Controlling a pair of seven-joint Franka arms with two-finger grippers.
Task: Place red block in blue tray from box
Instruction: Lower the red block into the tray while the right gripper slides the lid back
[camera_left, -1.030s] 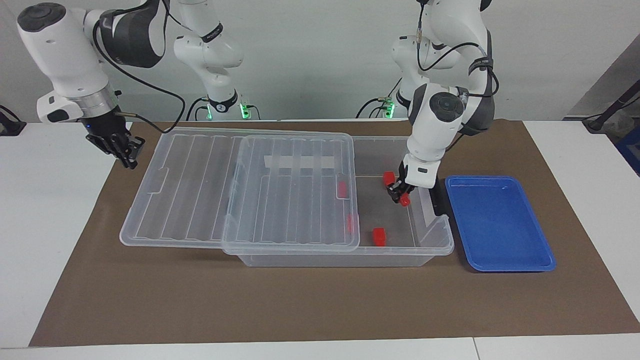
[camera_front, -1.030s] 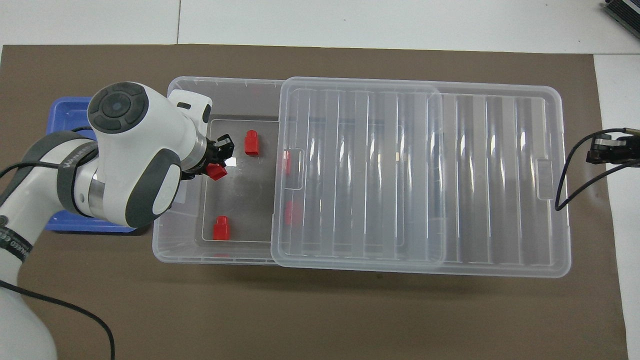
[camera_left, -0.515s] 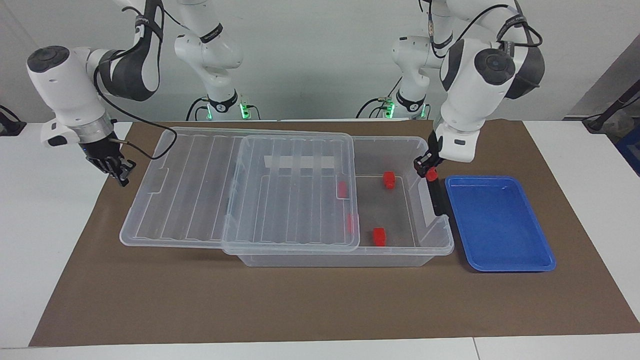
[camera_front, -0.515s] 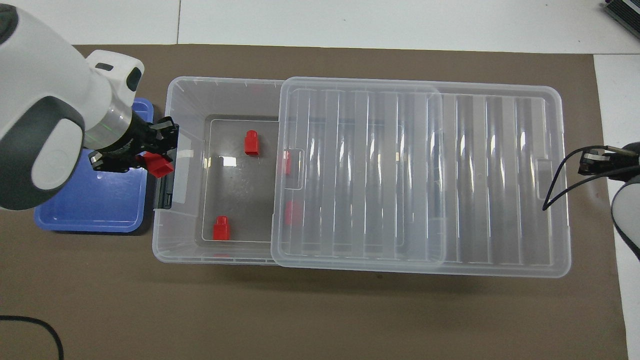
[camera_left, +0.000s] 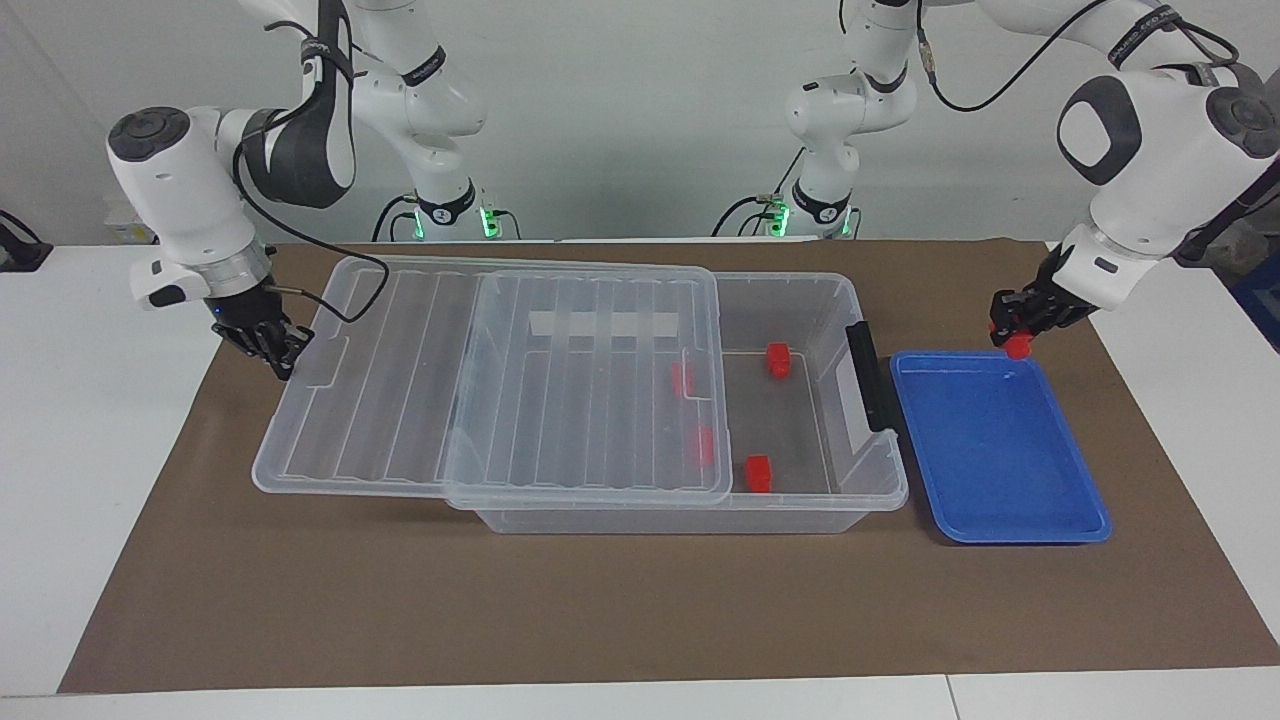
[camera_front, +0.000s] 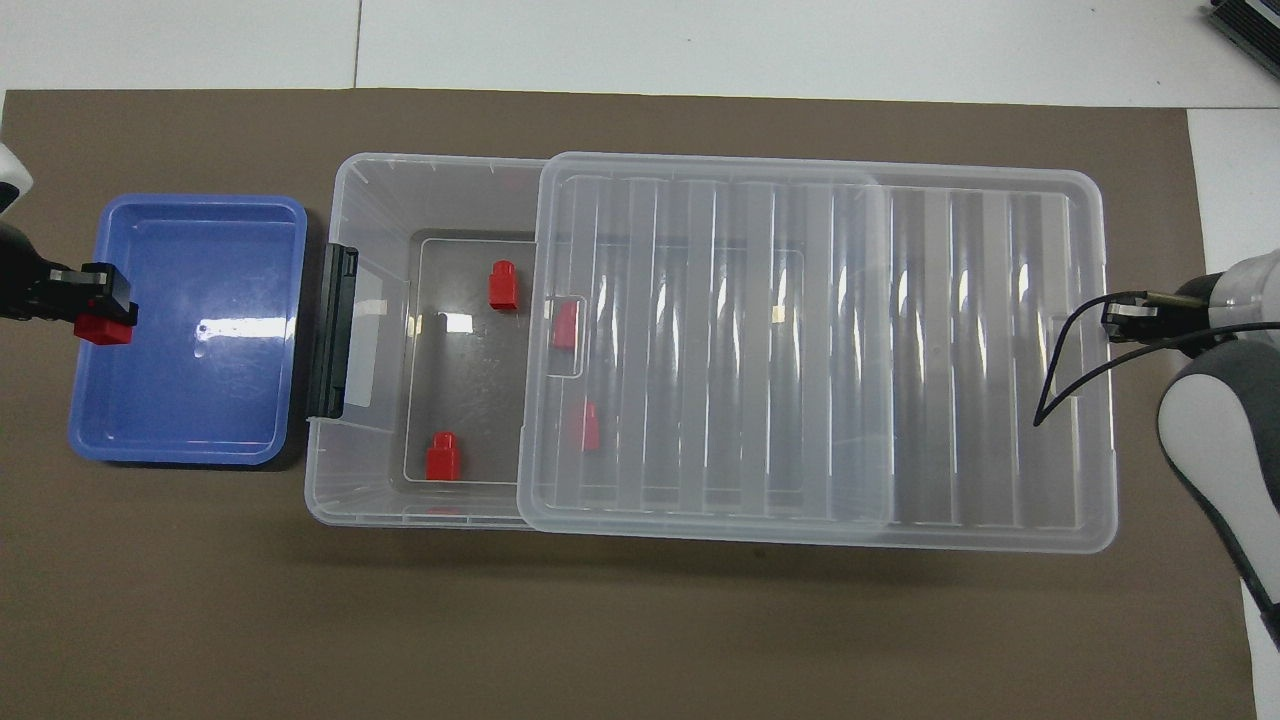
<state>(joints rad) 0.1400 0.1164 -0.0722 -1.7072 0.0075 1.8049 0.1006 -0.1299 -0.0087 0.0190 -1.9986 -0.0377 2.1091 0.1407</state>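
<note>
My left gripper (camera_left: 1014, 326) (camera_front: 95, 302) is shut on a red block (camera_left: 1018, 347) (camera_front: 103, 328) and hangs over the rim of the blue tray (camera_left: 1000, 450) (camera_front: 190, 400) at the end away from the box. The clear box (camera_left: 850, 292) (camera_front: 345, 200) lies beside the tray. Its lid (camera_left: 400, 380) (camera_front: 950, 350) is slid toward the right arm's end. Two red blocks (camera_left: 778, 359) (camera_front: 503, 285) lie in the uncovered part, and two more show through the lid. My right gripper (camera_left: 272, 346) (camera_front: 1125, 318) is shut at the lid's end edge.
A black clip (camera_left: 868, 380) (camera_front: 330, 345) sits on the box end that faces the tray. Brown paper (camera_left: 600, 600) covers the table under everything. The right arm's cable (camera_front: 1060, 370) loops over the lid's end.
The left gripper lifted the red block out of the box and carried it over the clip to the tray's outer end. The right gripper moved in, and the lid slid slightly toward the left arm's end.
</note>
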